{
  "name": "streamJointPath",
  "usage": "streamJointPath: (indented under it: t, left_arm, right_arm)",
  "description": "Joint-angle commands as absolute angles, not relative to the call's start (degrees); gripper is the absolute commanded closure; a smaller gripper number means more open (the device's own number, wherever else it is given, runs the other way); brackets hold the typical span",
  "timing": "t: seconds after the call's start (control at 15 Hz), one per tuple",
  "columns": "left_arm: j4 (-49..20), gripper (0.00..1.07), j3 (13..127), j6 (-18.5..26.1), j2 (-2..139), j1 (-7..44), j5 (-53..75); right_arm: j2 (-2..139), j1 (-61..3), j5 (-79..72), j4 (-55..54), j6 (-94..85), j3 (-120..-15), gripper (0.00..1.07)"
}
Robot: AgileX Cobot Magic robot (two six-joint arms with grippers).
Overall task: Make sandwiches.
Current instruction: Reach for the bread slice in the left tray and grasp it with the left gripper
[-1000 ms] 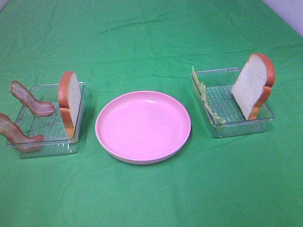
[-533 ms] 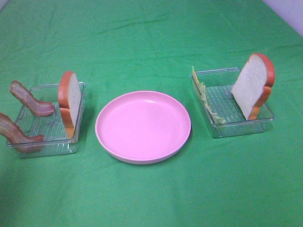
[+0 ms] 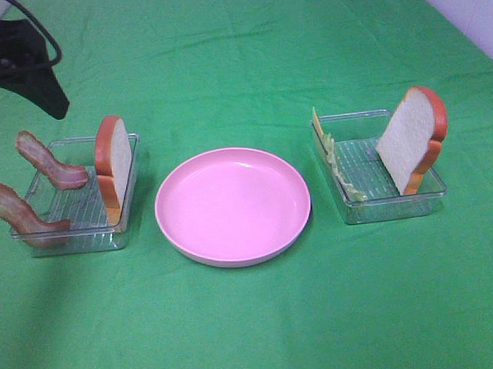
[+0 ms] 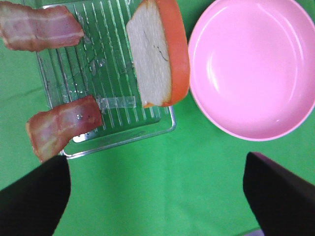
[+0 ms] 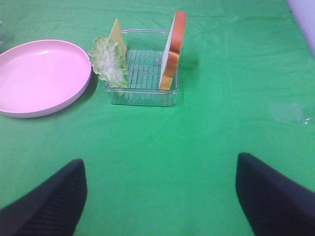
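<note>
Exterior high view: pink plate [image 3: 233,208] centre frame on green desk [image 3: 252,330]. Left tray [image 3: 73,203]: two bacon strips [image 3: 56,168], left bread slice [image 3: 114,166] upright. Right tray [image 3: 389,210]: lettuce [image 3: 343,177], cheese [image 3: 315,120], right bread slice [image 3: 411,138] leaning. Black left arm [image 3: 23,55] upper left. Left jaws, right jaws: both wide apart, holding nothing.

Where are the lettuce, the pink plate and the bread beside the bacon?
lettuce [image 5: 109,61], right wrist view, middle of the leaf.
pink plate [image 3: 231,205], exterior high view, bare middle.
bread slice [image 4: 150,59], left wrist view, white face.
</note>
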State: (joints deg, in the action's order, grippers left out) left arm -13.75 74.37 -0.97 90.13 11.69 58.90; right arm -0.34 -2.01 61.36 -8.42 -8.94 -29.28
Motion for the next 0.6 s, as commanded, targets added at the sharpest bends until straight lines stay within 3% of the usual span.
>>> streamJointPath:
  t: [0.07, 0.27, 0.6]
  left_arm:
    - [-6.6, 0.17, 81.1, -9.3, 97.3, 15.8, 62.8]
    - [-4.0, 0.17, 87.9, -11.5, 105.3, 19.8, 64.5]
    - [-3.0, 0.18, 91.2, -16.6, 113.5, 20.4, 65.1]
  right_arm:
    - [-1.1, -1.7, 60.9, -8.2, -8.8, -29.0, 0.29]
    - [-1.1, -1.7, 60.9, -8.2, -8.8, -29.0, 0.29]
    - [-1.1, -1.7, 60.9, -8.2, -8.8, -29.0, 0.29]
